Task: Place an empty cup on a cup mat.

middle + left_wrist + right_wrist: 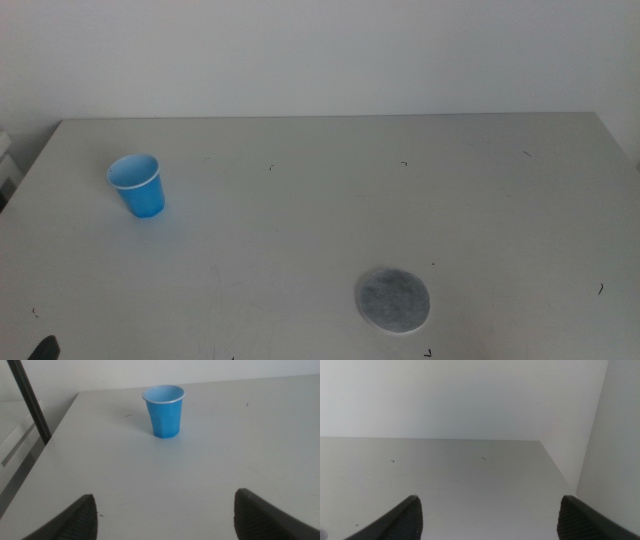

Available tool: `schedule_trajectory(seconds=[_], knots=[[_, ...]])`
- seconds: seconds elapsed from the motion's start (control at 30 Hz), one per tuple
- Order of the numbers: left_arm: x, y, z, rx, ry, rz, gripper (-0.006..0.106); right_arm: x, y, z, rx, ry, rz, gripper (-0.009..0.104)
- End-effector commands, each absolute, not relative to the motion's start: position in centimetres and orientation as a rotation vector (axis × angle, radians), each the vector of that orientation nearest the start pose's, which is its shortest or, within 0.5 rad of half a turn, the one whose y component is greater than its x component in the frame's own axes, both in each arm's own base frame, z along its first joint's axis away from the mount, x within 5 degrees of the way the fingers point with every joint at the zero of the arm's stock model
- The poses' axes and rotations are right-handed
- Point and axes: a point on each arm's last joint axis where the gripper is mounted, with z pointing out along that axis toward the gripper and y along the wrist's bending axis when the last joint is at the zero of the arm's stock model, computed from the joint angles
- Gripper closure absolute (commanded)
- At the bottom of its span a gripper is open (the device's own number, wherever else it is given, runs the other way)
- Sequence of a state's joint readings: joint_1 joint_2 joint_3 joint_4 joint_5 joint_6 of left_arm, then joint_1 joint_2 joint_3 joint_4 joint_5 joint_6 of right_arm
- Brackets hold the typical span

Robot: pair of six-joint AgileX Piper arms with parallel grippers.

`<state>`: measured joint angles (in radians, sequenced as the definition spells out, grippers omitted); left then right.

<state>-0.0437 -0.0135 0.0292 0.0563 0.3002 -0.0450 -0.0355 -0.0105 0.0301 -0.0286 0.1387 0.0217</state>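
Cup point(138, 185) is upright on the surface point(320, 220), far-left area in the middle view, near the left edge. Bright blue, thin white rim, wider at the top, mouth up. Inside looks empty from the left wrist view, where the cup point(164, 411) stands alone ahead of the left hand, nothing touching it.

Cup mat point(393, 299) lies flat on the surface, near the front edge, a bit right of centre. Mottled grey middle, pale edge. Nothing on it. Cup and mat are well apart: cup back-left, mat front-right.

Left hand point(165, 510): released, both dark jaws spread wide with bare surface between them, holding nothing. Cup sits ahead of the gap, roughly centred between the jaws but clearly apart from them. In the middle view only a small dark tip shows at the bottom-left corner, so that arm is low at the near edge.

Right hand point(490, 515): also released, jaws wide apart, nothing between them. Its wrist camera shows bare surface, a few small dark specks on it, the pale wall point(465, 395) behind and the surface's far corner. No cup in that view, just the mat's edge at the bottom-left corner. Right arm is not visible in the middle view.

A dark pole point(30, 402) stands beside the surface's edge in the left wrist view, off to the side of the cup.
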Motion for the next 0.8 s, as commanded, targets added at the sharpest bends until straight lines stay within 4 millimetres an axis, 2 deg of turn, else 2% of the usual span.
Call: schedule_trajectory(seconds=[0.0, 0.2, 0.4, 0.57, 0.77], knots=[[5.3, -0.2, 20.3, 0.017, 1.656, -0.041, -0.005, 5.5, -0.2, 20.2, 0.007, 1.535, -0.048, 0.001], [5.6, -0.2, 24.8, -0.004, 1.621, -0.058, -0.005, 5.5, -0.2, 20.2, 0.007, 1.535, -0.048, 0.001], [7.6, -0.2, 30.2, -0.002, 1.627, -0.054, -0.005, 5.5, -0.2, 20.2, 0.007, 1.535, -0.048, 0.001], [9.8, -0.3, 35.6, -0.003, 1.609, -0.055, -0.005, 5.5, -0.2, 20.2, 0.007, 1.535, -0.048, 0.001], [13.3, -0.4, 40.6, -0.016, 1.751, -0.050, -0.005, 5.5, -0.2, 20.2, 0.007, 1.535, -0.048, 0.001]])
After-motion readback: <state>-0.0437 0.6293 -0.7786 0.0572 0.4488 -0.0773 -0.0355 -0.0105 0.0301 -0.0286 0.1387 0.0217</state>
